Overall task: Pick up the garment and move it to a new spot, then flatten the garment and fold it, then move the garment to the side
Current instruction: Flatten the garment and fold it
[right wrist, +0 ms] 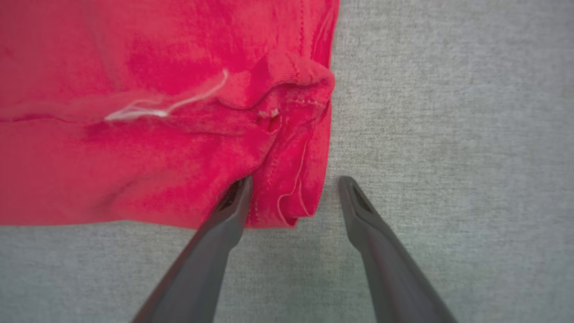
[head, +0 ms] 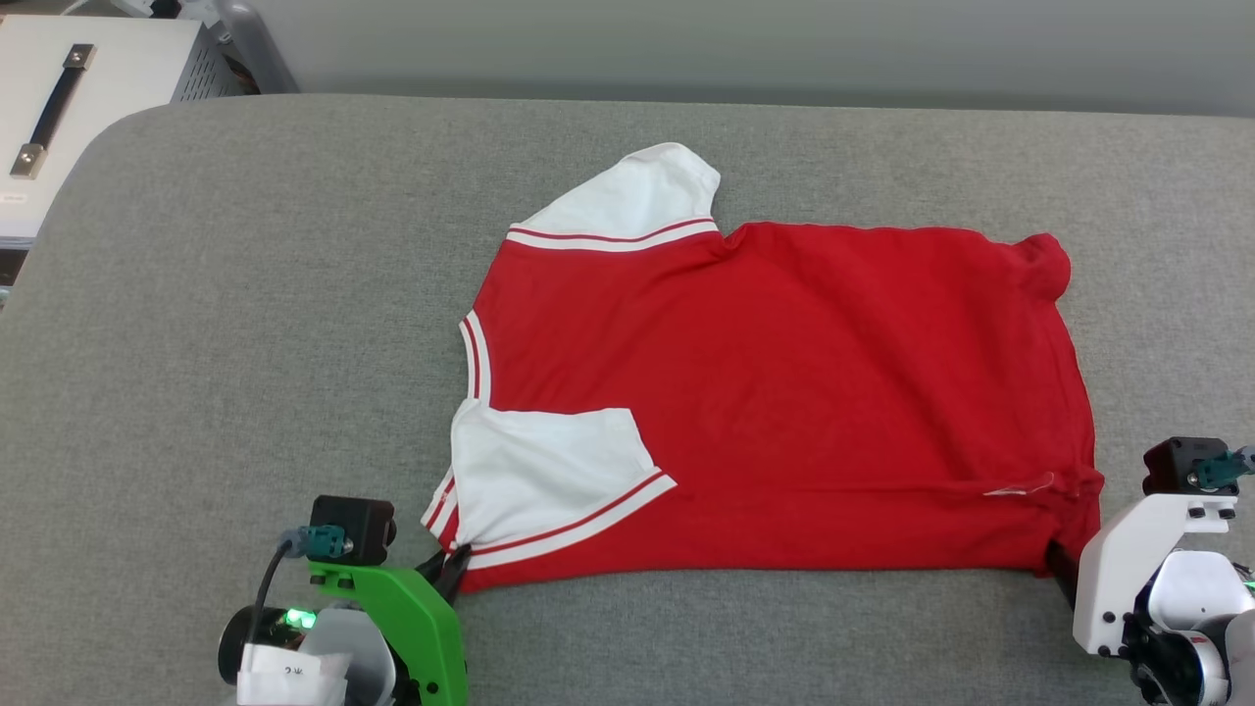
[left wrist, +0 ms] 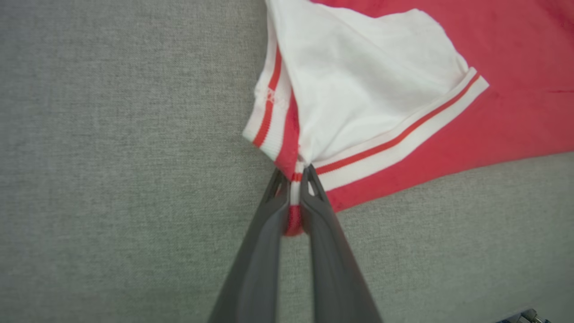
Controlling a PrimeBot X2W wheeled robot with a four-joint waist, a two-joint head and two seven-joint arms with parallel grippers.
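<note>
We seem to be in a lab: a grey fabric-covered bench (head: 294, 294), a plain grey wall (head: 686, 39) behind, and a pale equipment case (head: 127, 69) with a black handle (head: 54, 108).

Grey cloth tabletop (head: 294, 343), pale wall (head: 686, 49) behind

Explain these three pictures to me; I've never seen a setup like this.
This is a two-armed robot working at a grey padded surface. The wide picture comes from a camera on its head, looking down. The other two come from wrist cameras, each looking along that arm's two dark fingers. A red T-shirt with white sleeves lies on the surface, one sleeve folded onto the body. The left gripper, on the green mount, is shut on the striped trim by that sleeve. The right gripper is open, its fingers either side of the hem corner, holding nothing.
</note>
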